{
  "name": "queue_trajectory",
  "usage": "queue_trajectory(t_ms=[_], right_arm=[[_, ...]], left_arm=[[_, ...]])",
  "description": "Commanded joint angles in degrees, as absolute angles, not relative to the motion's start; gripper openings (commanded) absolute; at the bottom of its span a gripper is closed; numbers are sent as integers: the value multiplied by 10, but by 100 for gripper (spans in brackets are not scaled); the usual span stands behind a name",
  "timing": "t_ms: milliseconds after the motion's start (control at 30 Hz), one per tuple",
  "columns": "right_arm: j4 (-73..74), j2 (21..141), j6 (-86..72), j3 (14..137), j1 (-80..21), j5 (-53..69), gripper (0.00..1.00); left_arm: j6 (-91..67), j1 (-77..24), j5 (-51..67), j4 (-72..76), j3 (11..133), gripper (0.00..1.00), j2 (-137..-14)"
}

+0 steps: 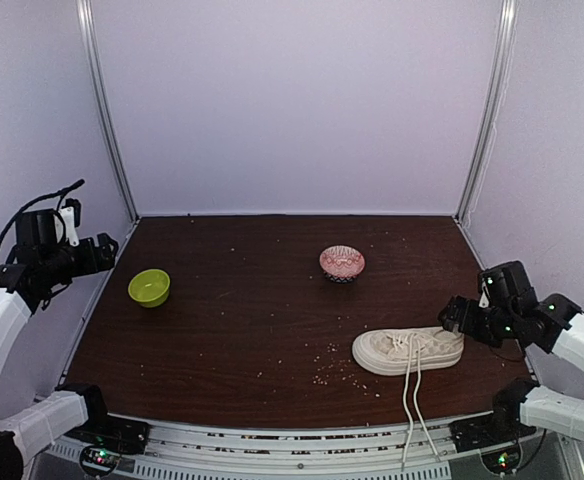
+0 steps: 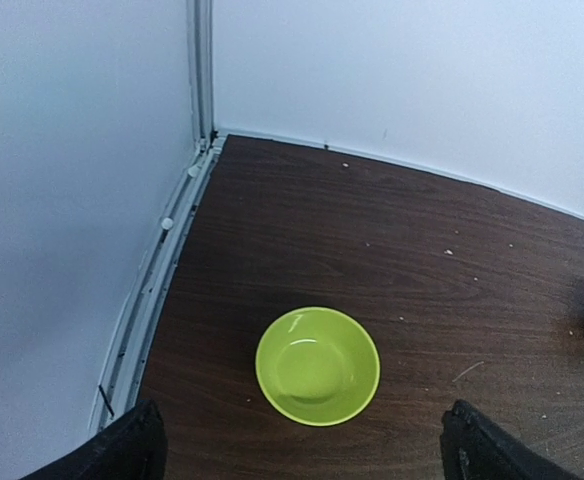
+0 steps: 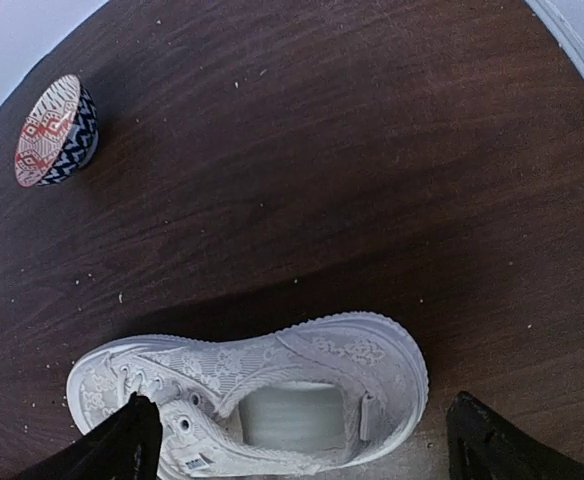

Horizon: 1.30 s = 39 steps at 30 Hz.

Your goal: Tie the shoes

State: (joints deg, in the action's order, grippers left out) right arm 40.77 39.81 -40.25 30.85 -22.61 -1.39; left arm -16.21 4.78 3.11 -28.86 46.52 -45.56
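Shoe [image 1: 408,350] lies right-front on table [image 1: 252,320], laces [image 1: 413,400] untied, trailing over the near edge. Right gripper [image 3: 302,445] spread wide, empty, above the heel. Left gripper [image 2: 302,450] spread, empty, over green bowl [image 2: 317,366]. Step judged: approach. Next: each gripper pinches one lace.

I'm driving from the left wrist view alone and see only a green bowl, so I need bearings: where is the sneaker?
Observer: The sneaker lies at the near right of the table, toe pointing left, close to the right gripper.
Operator: Are its laces tied?
Observer: No, the laces trail loose over the near table edge.
Operator: Is the right gripper holding anything?
Observer: No, it is open and empty, by the sneaker's heel.
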Motion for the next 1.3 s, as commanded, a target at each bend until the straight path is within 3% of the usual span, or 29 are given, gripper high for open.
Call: queue_trajectory(t_ms=[0, 367, 567, 667, 933, 1267], right_arm=[[403, 415, -463, 291, -244, -43, 98], [383, 489, -483, 269, -292, -87, 61], [341, 478, -489, 279, -323, -75, 16], [334, 479, -502, 308, -349, -77, 0], [282, 561, -462, 424, -455, -77, 0], [296, 876, -339, 734, -587, -53, 0]], left_arm=[[-161, 51, 104, -274, 473, 98, -449], [-161, 50, 146, -282, 469, 98, -423], [-169, 51, 173, -273, 465, 98, -412], [-173, 51, 194, -265, 462, 98, -410], [-171, 46, 229, -252, 450, 96, -422], [-165, -26, 245, -254, 451, 92, -473]])
